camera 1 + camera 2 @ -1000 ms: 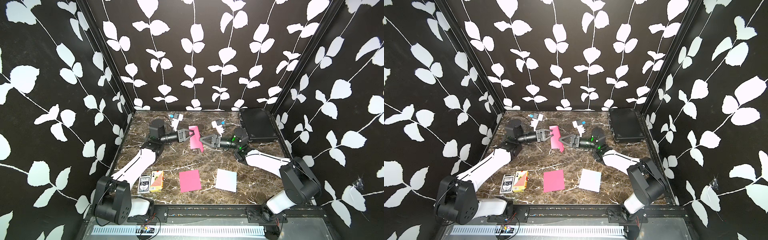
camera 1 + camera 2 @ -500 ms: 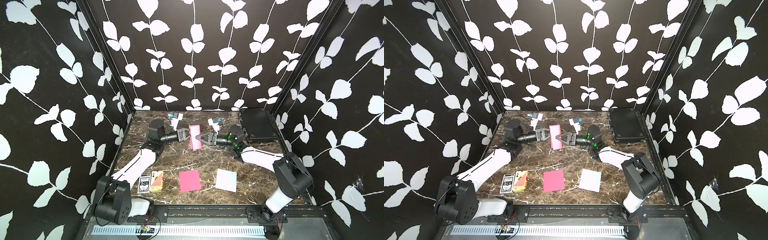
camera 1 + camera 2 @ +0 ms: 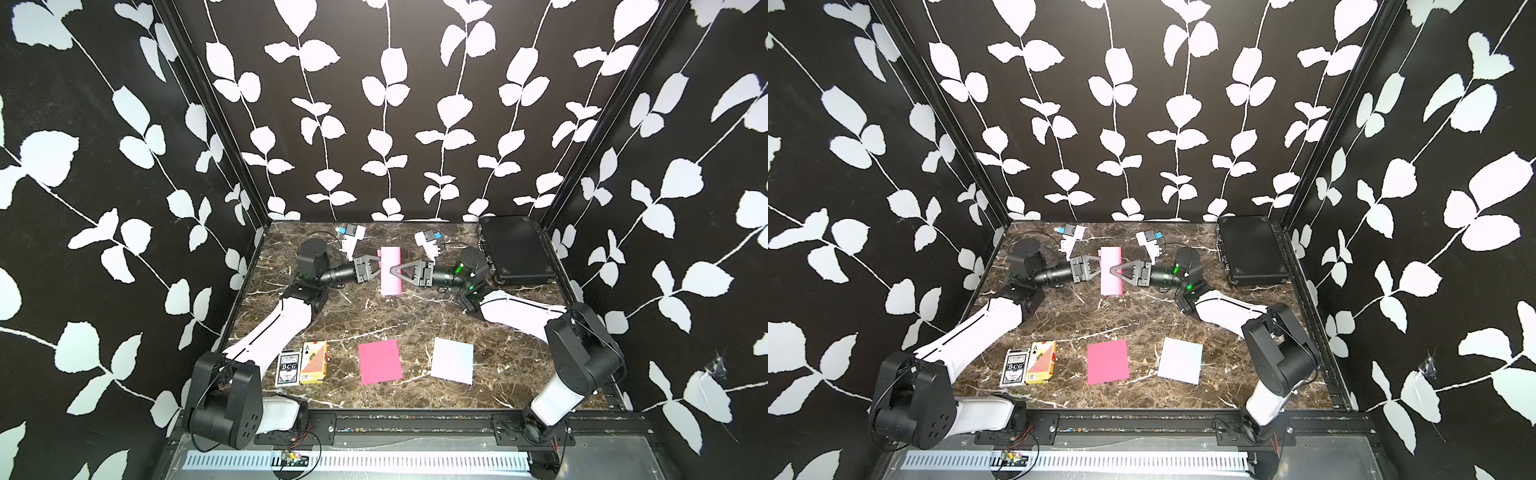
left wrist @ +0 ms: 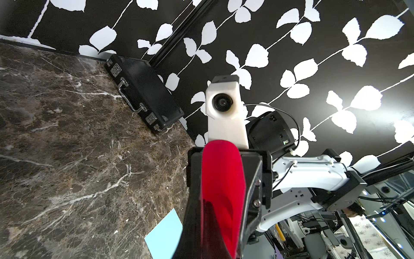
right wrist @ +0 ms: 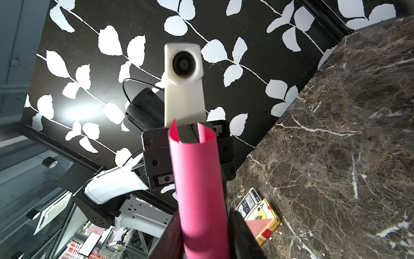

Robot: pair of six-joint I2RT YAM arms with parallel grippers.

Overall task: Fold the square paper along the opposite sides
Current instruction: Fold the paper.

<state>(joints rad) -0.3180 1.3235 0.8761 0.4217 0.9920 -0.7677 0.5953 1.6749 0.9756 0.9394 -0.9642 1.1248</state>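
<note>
A pink square paper (image 3: pixel 390 286) hangs above the back of the marble table, bent over into a loop. My left gripper (image 3: pixel 379 268) is shut on its two joined edges. From the opposite side my right gripper (image 3: pixel 393 271) faces it, jaws set either side of the rounded bend. In the right wrist view the paper loop (image 5: pixel 197 179) still looks round. One of the fingers (image 5: pixel 171 235) touches it and the other stands very close. In the left wrist view the paper (image 4: pixel 221 179) fills the middle. Both top views show the paper (image 3: pixel 1111 286) between the two grippers.
A flat pink sheet (image 3: pixel 380 361) and a pale blue sheet (image 3: pixel 453 360) lie near the front edge. Two card boxes (image 3: pixel 301 365) sit to their left by my left arm. A black case (image 3: pixel 513 249) lies at the back right corner. Patterned walls enclose the table.
My right gripper moved left up to the held paper and its jaws narrowed around the bend. The paper stayed bent over between the grippers. My left gripper stayed shut and in place.
</note>
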